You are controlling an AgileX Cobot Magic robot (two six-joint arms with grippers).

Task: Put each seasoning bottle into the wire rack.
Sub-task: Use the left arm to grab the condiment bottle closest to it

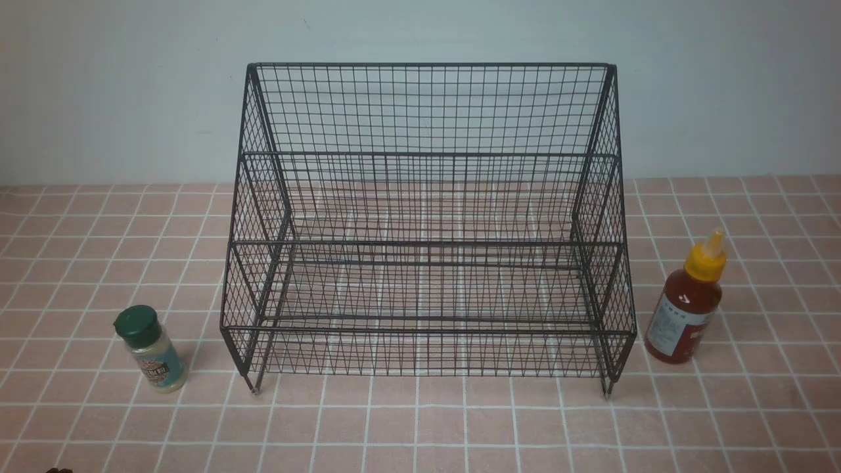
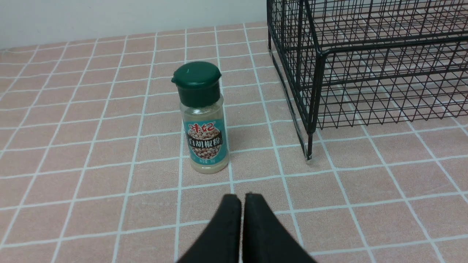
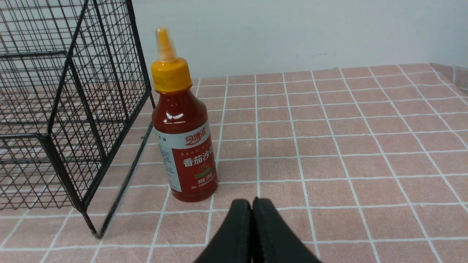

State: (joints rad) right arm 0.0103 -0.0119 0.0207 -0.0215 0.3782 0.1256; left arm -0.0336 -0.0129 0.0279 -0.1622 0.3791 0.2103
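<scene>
A large black wire rack point(image 1: 427, 223) stands mid-table with nothing on its tiers. A small clear shaker point(image 1: 151, 348) with a dark green cap and teal label stands upright to the rack's left. The left wrist view shows this shaker point(image 2: 204, 120) a short way ahead of my left gripper point(image 2: 242, 197), which is shut and holds nothing. A red sauce bottle point(image 1: 686, 302) with a yellow nozzle cap stands upright to the rack's right. The right wrist view has that bottle point(image 3: 182, 124) just ahead of my shut, empty right gripper point(image 3: 251, 201). Neither gripper shows in the front view.
The table point(image 1: 420, 427) is covered in pink tiles with white grout, and a pale wall point(image 1: 98, 85) rises behind it. The rack's corner foot point(image 2: 309, 155) stands close to the shaker, and its other front corner point(image 3: 89, 223) is near the red bottle.
</scene>
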